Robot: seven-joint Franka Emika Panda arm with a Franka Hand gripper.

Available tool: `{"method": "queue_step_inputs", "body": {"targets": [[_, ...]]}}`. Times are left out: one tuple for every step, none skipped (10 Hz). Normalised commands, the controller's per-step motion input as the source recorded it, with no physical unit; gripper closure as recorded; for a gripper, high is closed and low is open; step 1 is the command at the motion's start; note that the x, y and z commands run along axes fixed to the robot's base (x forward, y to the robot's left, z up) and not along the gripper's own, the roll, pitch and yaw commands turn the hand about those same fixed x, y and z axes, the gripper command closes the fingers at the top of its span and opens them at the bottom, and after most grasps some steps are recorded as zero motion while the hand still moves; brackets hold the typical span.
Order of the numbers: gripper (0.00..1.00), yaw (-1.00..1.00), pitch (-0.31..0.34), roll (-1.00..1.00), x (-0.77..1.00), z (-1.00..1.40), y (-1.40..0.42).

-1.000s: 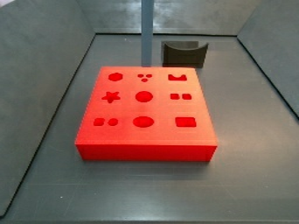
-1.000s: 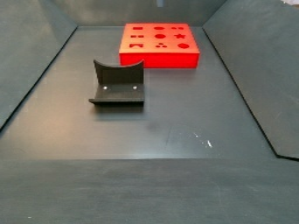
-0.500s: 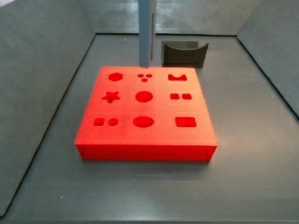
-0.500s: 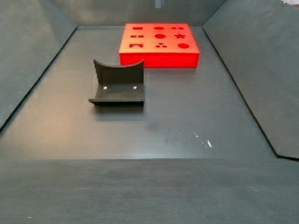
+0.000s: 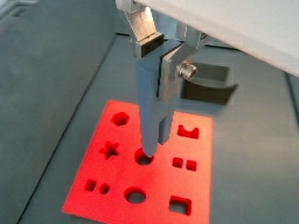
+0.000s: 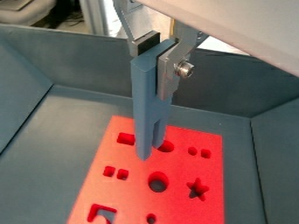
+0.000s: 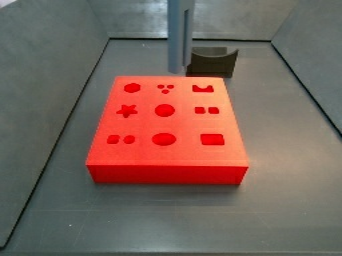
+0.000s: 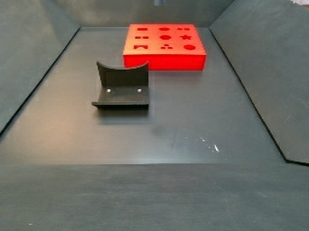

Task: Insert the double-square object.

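Observation:
My gripper (image 5: 160,54) is shut on the top of the double-square object (image 5: 149,105), a long slim grey-blue bar held upright. Both show in the other wrist view too, gripper (image 6: 156,57) and bar (image 6: 145,105); its split lower end hangs above the red block (image 5: 117,175), close to a round hole (image 5: 145,157). In a side view the bar (image 7: 179,35) hangs over the block's (image 7: 167,160) far edge and the gripper is above the frame. In the other side view the block (image 8: 165,61) lies at the far end; the bar's lower tip just shows at the top edge and the gripper is out of view.
The red block's top has several shaped holes. The dark fixture (image 7: 211,62) stands just behind the block, to its right; it also shows in a side view (image 8: 121,88) and a wrist view (image 5: 208,86). Grey walls enclose the floor (image 8: 157,153).
In the side view the bar has moved a little to the right along the block's far edge. The block and the fixture have not moved.

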Motion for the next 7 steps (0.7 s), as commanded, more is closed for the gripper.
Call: {"method": "queue_step_inputs", "body": {"targets": [[1.0,-0.95,0.084,0.04,0.0,0.0,0.0],[1.0,-0.99,0.059,0.03,0.0,0.0,0.0],[1.0,-1.0,0.036,0.01,0.0,0.03,0.0],[1.0,-1.0,0.04,0.01,0.0,0.03,0.0],[1.0,-0.87,0.071,0.1,0.01,-0.04,0.07],[1.0,-0.65,0.106,0.14,0.28,-0.1,0.06],[1.0,-0.43,0.141,0.14,0.55,-0.07,0.0]]}}
